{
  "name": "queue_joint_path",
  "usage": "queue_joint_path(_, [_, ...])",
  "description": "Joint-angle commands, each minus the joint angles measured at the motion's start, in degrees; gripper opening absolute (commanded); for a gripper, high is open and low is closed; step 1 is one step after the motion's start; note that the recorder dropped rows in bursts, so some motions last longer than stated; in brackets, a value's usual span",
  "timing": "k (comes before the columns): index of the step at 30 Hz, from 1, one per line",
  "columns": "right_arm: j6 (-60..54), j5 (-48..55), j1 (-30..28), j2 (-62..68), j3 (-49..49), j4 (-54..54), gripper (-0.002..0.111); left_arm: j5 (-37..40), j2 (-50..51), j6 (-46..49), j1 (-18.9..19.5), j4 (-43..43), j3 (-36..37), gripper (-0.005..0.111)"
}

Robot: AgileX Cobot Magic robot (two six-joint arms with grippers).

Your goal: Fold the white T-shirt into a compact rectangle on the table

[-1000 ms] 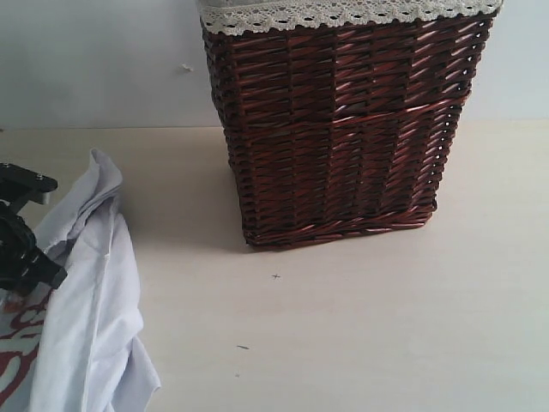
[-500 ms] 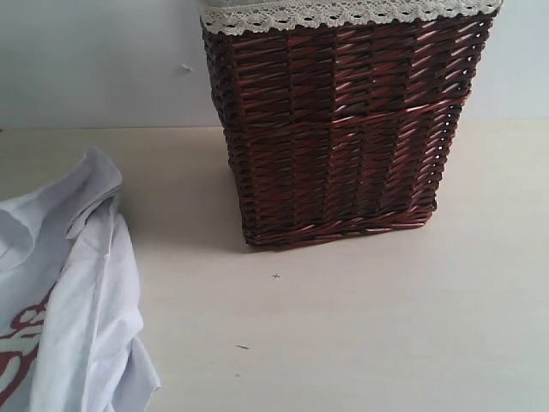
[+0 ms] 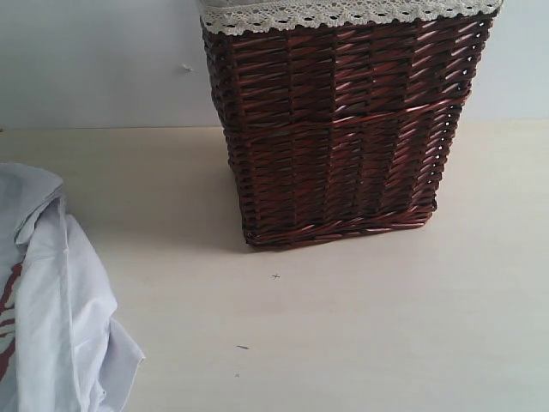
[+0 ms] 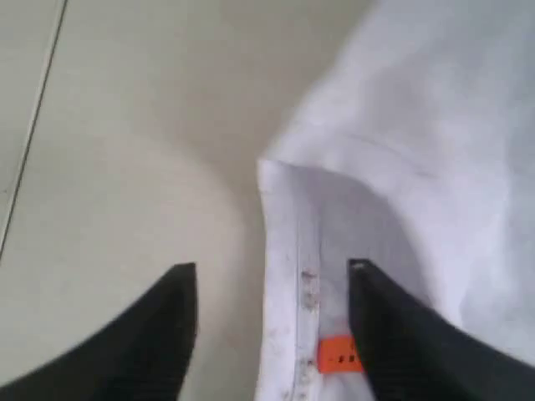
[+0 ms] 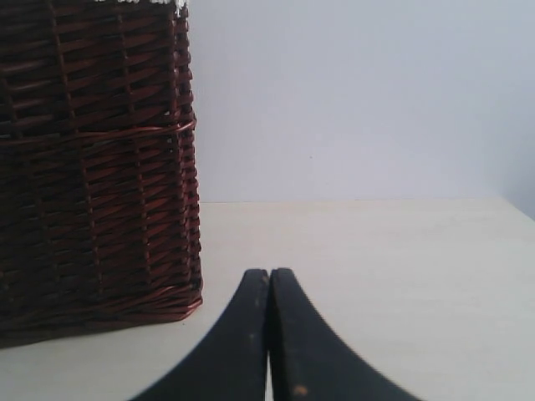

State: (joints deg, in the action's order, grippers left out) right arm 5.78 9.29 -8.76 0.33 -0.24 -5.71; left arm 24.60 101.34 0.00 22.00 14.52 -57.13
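I read the left fingers (image 4: 159, 334) as apart. The white cotton T-shirt (image 4: 435, 125) lies on the pale beige flat desk (image 4: 109, 167), its seamed edge between them and its small orange tag (image 4: 338, 353) just beside one finger. The right fingers (image 5: 242, 334) are pressed together and hold nothing, with the dark brown wicker basket (image 5: 92, 167) beyond them to one side.

A dark brown wicker basket (image 3: 334, 129) stood upright ahead of me, cream lace trim (image 3: 343, 13) running along its rim. Behind it I saw a plain pale wall (image 3: 94, 60), with one small mark (image 3: 186, 67) just beside the basket.
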Motion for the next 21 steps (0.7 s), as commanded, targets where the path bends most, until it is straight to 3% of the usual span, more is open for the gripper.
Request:
queue_joint_path(1, [0.04,-0.46,-0.23,-0.33,0.24,0.17,0.0,-0.27,-0.09,-0.53,-0.31,-2.33,-3.06,0.068])
queue_joint_path(4, [0.04,-0.46,-0.23,-0.33,0.24,0.17,0.0,1.83,-1.13,2.35,-2.36,-6.75,-4.89,0.054])
queue_joint_path(7, [0.04,-0.46,-0.23,-0.33,0.24,0.17,0.0,3.71,-2.12,13.38,-6.79,-13.13,-5.0,0.036])
queue_joint_path(11, [0.04,-0.46,-0.23,-0.33,0.24,0.17,0.0,8.15,-1.4,26.84,-12.88,-23.44,-5.0,0.025])
queue_joint_path(16, [0.04,-0.46,-0.23,-0.33,0.24,0.17,0.0,4.87,1.23,27.34,-17.96,-26.23,-5.0,0.033])
queue_joint_path(21, [0.04,-0.46,-0.23,-0.33,0.24,0.17,0.0,-5.29,3.88,23.49,-18.1,-30.6,-5.11,0.052])
